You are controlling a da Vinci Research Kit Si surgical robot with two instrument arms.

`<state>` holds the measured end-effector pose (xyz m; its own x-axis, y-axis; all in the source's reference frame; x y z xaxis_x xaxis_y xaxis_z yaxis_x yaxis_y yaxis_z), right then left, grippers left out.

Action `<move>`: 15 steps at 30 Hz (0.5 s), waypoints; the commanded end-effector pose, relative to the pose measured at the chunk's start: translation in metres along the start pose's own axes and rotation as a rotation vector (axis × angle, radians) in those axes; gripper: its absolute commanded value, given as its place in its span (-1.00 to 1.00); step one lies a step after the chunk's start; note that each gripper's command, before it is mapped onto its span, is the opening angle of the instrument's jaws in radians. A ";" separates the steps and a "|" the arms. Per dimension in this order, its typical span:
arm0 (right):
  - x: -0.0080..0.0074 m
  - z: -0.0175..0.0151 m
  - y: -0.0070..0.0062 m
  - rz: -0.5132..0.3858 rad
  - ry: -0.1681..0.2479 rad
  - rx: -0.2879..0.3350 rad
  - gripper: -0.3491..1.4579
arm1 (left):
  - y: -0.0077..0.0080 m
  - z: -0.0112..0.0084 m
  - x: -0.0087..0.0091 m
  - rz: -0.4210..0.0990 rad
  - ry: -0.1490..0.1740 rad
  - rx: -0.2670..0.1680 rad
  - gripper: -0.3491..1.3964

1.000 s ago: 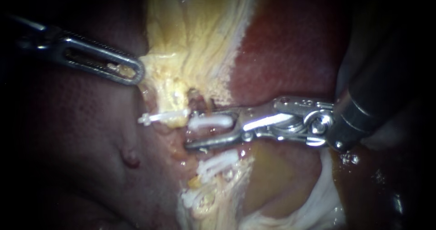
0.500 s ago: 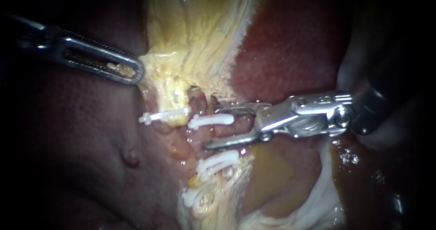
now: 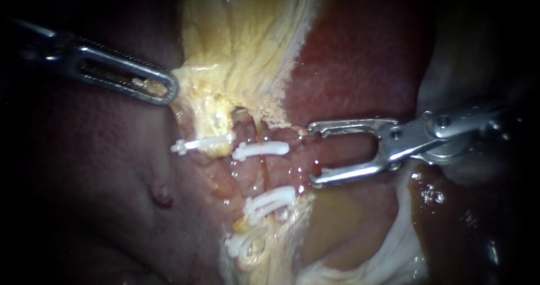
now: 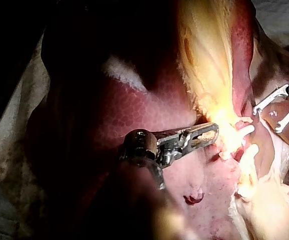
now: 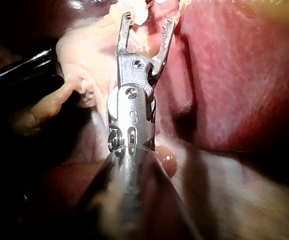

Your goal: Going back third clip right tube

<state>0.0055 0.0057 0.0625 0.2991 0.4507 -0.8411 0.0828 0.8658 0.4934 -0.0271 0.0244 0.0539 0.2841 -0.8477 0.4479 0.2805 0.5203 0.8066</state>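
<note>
Since a second ago my right instrument has drawn back off the white clip. That clip sits across the right tube, just ahead of the tips. Pincer wide open, empty. Left instrument unmoved, pincer closed on yellow tissue.

Left wrist view: same hold, at the tissue's edge.

Right wrist view: open jaws, nothing gripped.

Judgement: tube soft, slick, easily torn; clip small and stiff. Any further hold belongs across the tube beside the clip, never on it.
</note>
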 end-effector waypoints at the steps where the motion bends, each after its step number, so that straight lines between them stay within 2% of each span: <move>1: 0.0001 -0.0003 0.0000 -0.004 0.000 -0.002 -0.06 | 0.0001 0.0001 0.0000 0.000 0.000 0.000 -1.00; 8: 0.0007 -0.0019 0.0000 -0.019 -0.001 -0.007 -0.06 | 0.0004 0.0009 0.0005 -0.003 -0.002 -0.005 -1.00; 10: 0.0007 -0.0020 -0.0001 -0.025 -0.001 -0.006 -0.06 | 0.0008 0.0017 0.0011 -0.005 -0.007 -0.009 -1.00; 15: 0.0006 -0.0025 -0.0004 -0.026 -0.001 -0.004 -0.06 | 0.0019 0.0042 0.0023 0.003 0.006 -0.014 -1.00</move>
<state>0.0032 0.0062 0.0613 0.2984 0.4277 -0.8532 0.0879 0.8778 0.4708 -0.0303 0.0229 0.0586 0.2916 -0.8451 0.4481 0.2890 0.5243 0.8010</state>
